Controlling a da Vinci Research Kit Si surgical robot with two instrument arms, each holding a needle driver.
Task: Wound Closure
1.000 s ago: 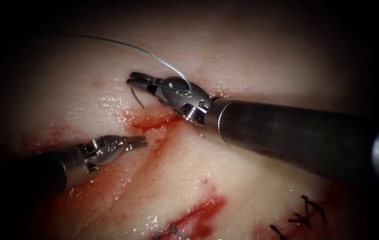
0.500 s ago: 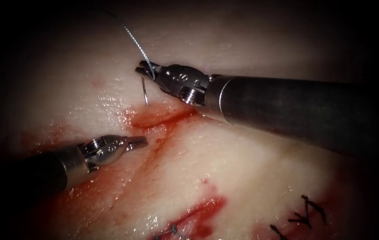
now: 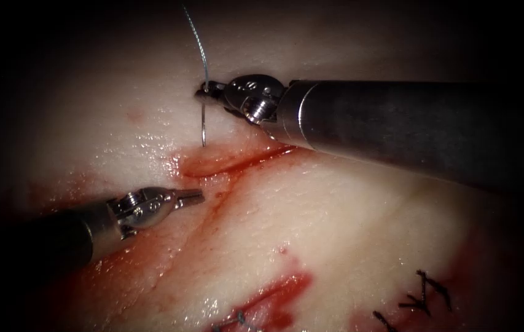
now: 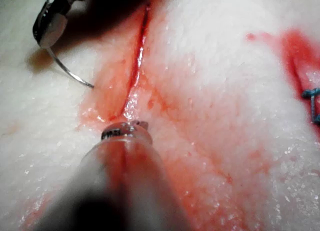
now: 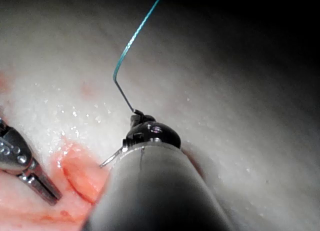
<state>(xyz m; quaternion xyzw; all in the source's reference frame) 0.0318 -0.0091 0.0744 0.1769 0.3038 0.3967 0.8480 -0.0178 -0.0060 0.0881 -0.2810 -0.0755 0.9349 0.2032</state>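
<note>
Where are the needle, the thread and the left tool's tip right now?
needle [image 3: 203,126]: endoscope view, on its bare shaft hanging below the right tool's jaws.
thread [image 3: 195,34]: endoscope view, on the strand rising from those jaws.
left tool [image 3: 189,197]: endoscope view, on its shut jaw tips, holding nothing.
</note>
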